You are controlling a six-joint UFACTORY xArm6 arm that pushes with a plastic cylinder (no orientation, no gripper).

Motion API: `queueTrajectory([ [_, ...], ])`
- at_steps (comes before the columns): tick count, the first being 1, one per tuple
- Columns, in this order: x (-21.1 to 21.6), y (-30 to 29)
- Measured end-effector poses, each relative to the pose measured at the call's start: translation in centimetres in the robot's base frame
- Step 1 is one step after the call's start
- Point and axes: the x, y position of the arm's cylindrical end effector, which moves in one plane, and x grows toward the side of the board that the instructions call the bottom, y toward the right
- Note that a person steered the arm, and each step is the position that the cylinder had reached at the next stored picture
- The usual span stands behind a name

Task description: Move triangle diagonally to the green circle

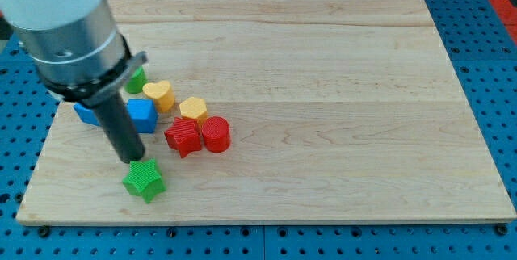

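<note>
A blue block, likely the triangle, shows at the view's left, mostly hidden behind my rod and arm. A green block, likely the circle, peeks out just right of the arm housing, above it. My tip rests on the board just above the green star, touching or nearly touching its top edge. The tip is below and to the right of the blue triangle, and below the blue cube.
A yellow heart and a yellow block lie right of the blue cube. A red star and a red cylinder sit side by side below them. The wooden board lies on a blue perforated table.
</note>
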Motion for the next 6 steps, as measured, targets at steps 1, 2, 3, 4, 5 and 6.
queueTrajectory([
  [1,-0.3,-1.6],
  [2,-1.9,-3.1],
  [3,-2.8,-3.4],
  [4,-6.4,-6.7],
  [5,-7.0,-7.5],
  [6,-5.3,-7.5],
])
